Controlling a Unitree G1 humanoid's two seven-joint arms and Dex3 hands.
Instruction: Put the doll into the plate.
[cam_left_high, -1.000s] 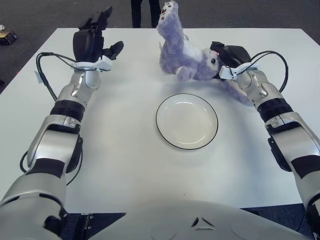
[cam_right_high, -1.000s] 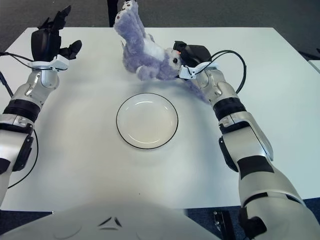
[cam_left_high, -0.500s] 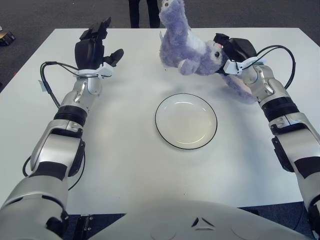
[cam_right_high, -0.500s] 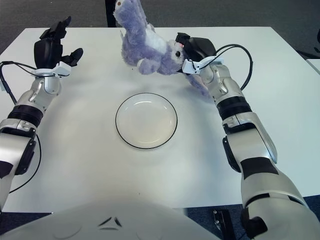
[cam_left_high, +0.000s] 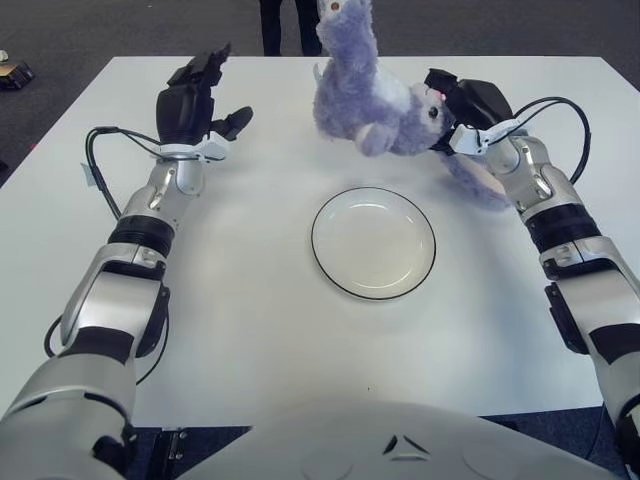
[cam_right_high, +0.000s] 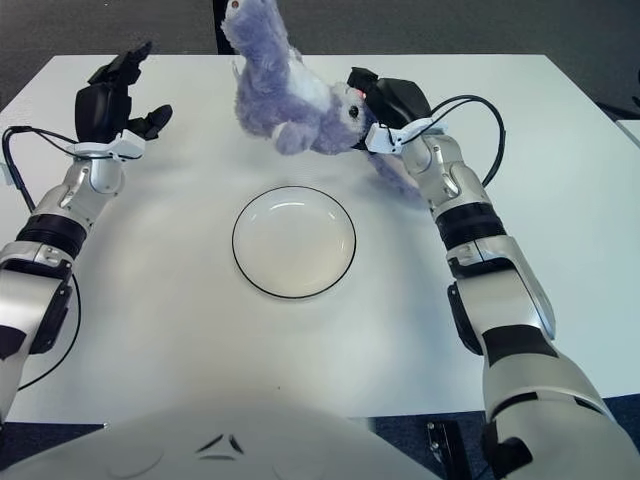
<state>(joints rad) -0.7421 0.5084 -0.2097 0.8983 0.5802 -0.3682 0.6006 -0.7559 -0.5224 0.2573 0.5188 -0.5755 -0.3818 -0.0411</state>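
A: Doll (cam_left_high: 365, 95) first: purple, plush, hanging upside-down-ish beyond the far rim of the plate (cam_left_high: 373, 242), one limb poking up past the worktop's back edge. Clear of the plate, not over its middle.

B: Held how?

A: Gripped at the head end by the right hand (cam_left_high: 468, 105), fingers closed round it. Another purple limb trailing down beside the right forearm, seemingly brushing the worktop (cam_left_high: 260, 300); hard to be sure of contact.

B: And the plate?

A: White, dark-rimmed, bare, sitting flat in the middle of the worktop, nearer than the doll and a little to its right in the left eye view.

B: Step in hand, then?

A: By the look of it, the carry: doll lifted, not yet brought over the plate. Placing not done.

B: Next move?

A: Probably a pull toward the body and slightly leftward, so the bulk of the doll sits above the plate's centre, then a lowering and a release. Floppy limbs likely to drape over the rim, so worth centring the body rather than the head.

B: Other hand?

A: Left hand (cam_left_high: 193, 100) raised above the far left of the worktop, well apart from doll and plate, fingers spread, holding nothing.
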